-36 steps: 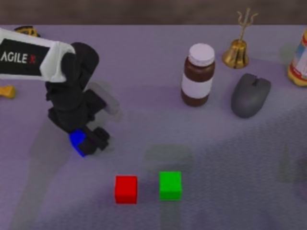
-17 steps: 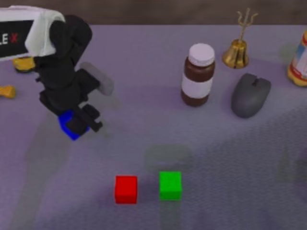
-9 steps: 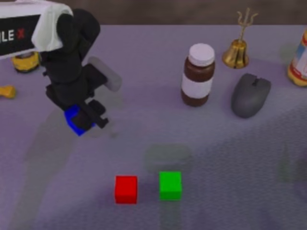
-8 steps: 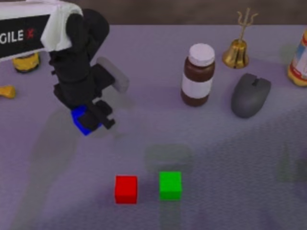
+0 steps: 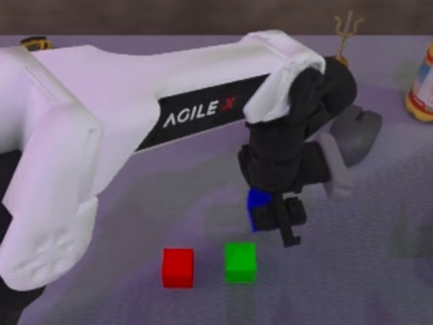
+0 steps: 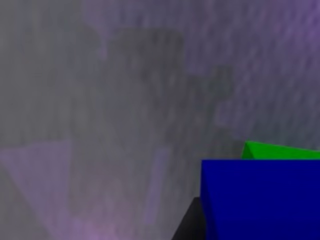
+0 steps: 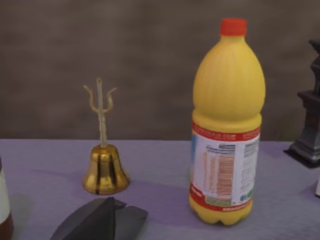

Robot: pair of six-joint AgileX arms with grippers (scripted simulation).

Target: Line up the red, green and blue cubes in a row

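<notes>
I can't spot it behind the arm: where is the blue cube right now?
In the top view the blue cube is held in the left gripper, just behind and slightly right of the green cube, near the table's middle.

My left arm [image 5: 135, 128] sprawls across the top view's centre, covering the brown jar and all but the bell's handle [image 5: 346, 27]. The blue cube [image 5: 256, 203] is half hidden behind the left gripper [image 5: 281, 220]. The yellow bottle [image 5: 423, 88] is cut by the right edge.
</notes>
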